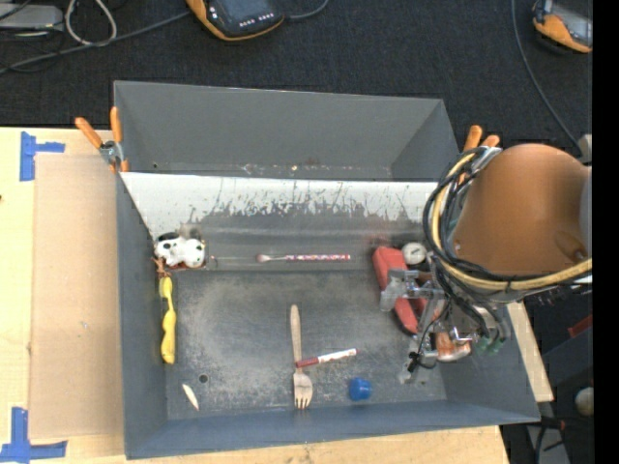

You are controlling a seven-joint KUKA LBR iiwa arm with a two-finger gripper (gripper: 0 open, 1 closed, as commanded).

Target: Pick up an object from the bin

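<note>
My gripper (418, 354) hangs low over the bin's right side, under the arm's orange cover and cables. Just to its left and partly beneath it lies a red thing (391, 263) with a small white round dial (414, 253) at its top; part of the red shows again lower down, beside the gripper body. A small blue ball (360, 389) rests on the floor to the gripper's lower left, apart from it.
A wooden fork (298, 356) and a red-and-white stick (327, 359) cross mid-floor. A thin red-and-white rod (305, 257) lies along the back wall. A white-and-black toy (181, 251), a yellow strip (167, 319) and a small wooden piece (191, 395) sit at the left.
</note>
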